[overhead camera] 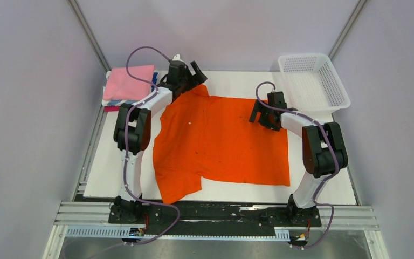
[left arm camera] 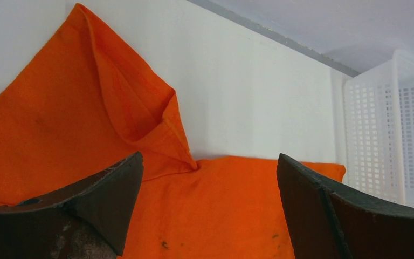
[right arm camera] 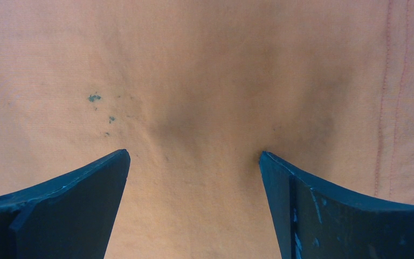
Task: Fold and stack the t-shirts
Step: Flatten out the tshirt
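Observation:
A bright orange t-shirt with tiny dark specks lies spread flat in the middle of the table. My left gripper hovers open at the shirt's far left sleeve. In the left wrist view that sleeve stands up in a peaked fold, and nothing is between the open fingers. My right gripper is open over the shirt's far right edge. In the right wrist view its fingertips press down onto the cloth, which dimples between them. Folded pink, blue and magenta shirts are stacked at the far left corner.
A white plastic mesh basket stands at the far right corner and shows in the left wrist view too, as the basket to the right. Grey walls close the table on three sides. Bare white tabletop runs left of the shirt.

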